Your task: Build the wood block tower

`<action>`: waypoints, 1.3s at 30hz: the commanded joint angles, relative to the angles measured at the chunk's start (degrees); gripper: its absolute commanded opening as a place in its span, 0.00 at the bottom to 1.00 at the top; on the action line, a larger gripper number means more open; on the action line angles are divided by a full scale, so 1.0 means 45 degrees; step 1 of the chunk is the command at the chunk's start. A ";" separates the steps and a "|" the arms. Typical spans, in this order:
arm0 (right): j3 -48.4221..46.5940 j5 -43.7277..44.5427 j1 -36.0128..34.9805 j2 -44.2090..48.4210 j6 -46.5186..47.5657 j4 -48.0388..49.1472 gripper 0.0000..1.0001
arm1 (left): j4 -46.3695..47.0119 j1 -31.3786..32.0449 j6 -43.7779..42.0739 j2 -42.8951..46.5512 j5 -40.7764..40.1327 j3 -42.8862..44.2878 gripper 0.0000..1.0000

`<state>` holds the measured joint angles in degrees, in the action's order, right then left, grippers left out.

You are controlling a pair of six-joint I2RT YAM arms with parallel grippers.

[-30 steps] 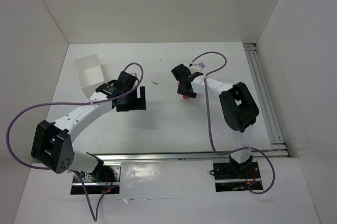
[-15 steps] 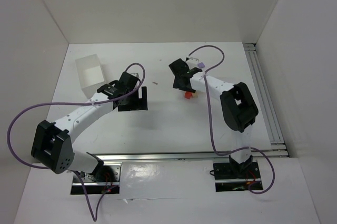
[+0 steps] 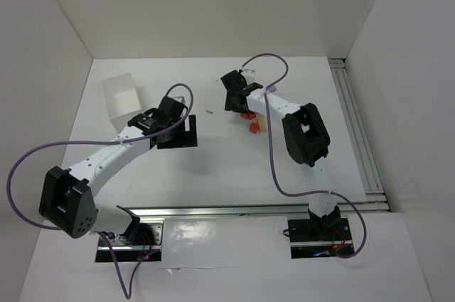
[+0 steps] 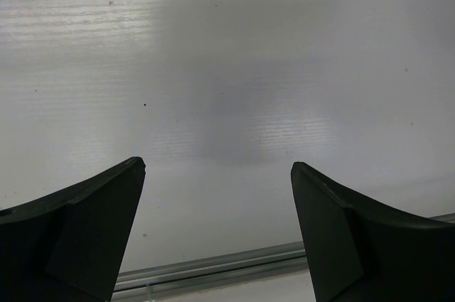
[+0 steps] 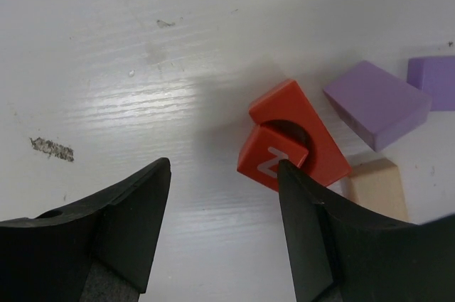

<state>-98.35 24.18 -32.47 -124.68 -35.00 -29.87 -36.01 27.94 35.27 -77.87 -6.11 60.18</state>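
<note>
On the far side of the table (image 3: 213, 167), a little right of the middle, the wood blocks lie in a loose cluster rather than a tidy stack. The right gripper (image 5: 224, 167) hangs low at the left edge of that cluster, its fingers spread wide and holding nothing. Its wrist view shows a small red-orange cube (image 5: 266, 160) with a white letter on it, set against a bigger red-orange block (image 5: 313, 131). One finger's tip sits right at the cube's edge, and I can't tell whether it touches. A lilac block (image 5: 377, 103) lies flat close beside the red ones, with a second lilac piece (image 5: 434, 82) just past it and a pale tan block (image 5: 377, 188) alongside. The left gripper (image 4: 217, 165) hovers well apart to the left, fingers also spread, over bare table, with a translucent box (image 3: 122, 99) farther left.
</note>
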 commanded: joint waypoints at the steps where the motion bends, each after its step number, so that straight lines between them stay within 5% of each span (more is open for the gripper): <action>1: -0.0528 -0.0743 0.0164 -0.0144 0.0492 0.0250 0.69 | -0.0258 -0.0076 0.0269 0.0467 -0.0342 0.0083 0.97; 11: -0.0704 -0.3283 -0.0537 -0.0261 0.1371 0.0856 0.67 | -0.0377 -0.0077 0.0269 0.0624 -0.0342 0.0317 0.95; 19: -0.0217 -0.1333 -0.0227 0.1513 0.1880 0.0874 0.67 | -0.0514 -0.0077 0.0386 0.1228 -0.0478 0.0317 0.95; 39: 0.0623 -0.2601 0.0848 0.0792 0.1880 0.1128 0.71 | -0.0631 -0.0311 0.0386 0.0995 -0.0596 0.0552 0.95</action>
<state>-96.38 13.19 -28.36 -122.28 -27.11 -26.81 -38.94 26.81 36.36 -73.06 -8.32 60.34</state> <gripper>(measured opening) 0.713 0.957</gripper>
